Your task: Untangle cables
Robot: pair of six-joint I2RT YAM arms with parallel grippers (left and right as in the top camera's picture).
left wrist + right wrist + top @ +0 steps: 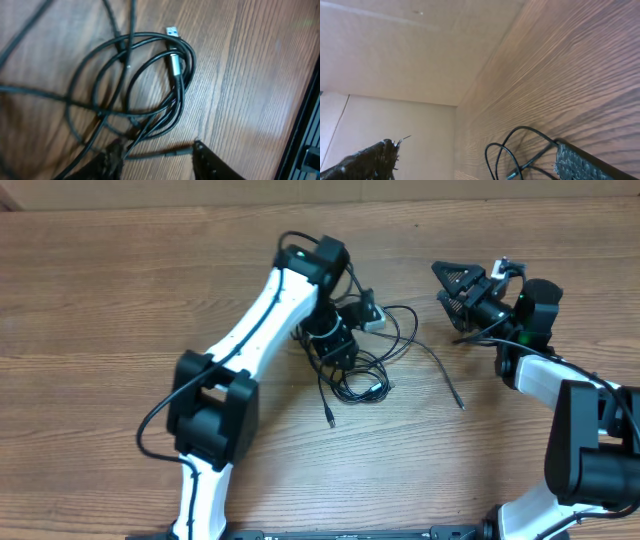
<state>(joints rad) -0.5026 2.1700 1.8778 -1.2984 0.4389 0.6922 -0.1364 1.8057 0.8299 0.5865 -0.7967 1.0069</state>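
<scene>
Left gripper, jaws apart, above coiled cables with silver USB plug

The brown wood-grain tabletop looks smooth and matt, with a faint sheen where the light falls. The thin black cables have a smooth, slightly glossy plastic sheath. Among them lie a bright silver metal plug and a satin metal barrel. The left arm's white shell is glossy plastic; its joints are matt black.
</scene>
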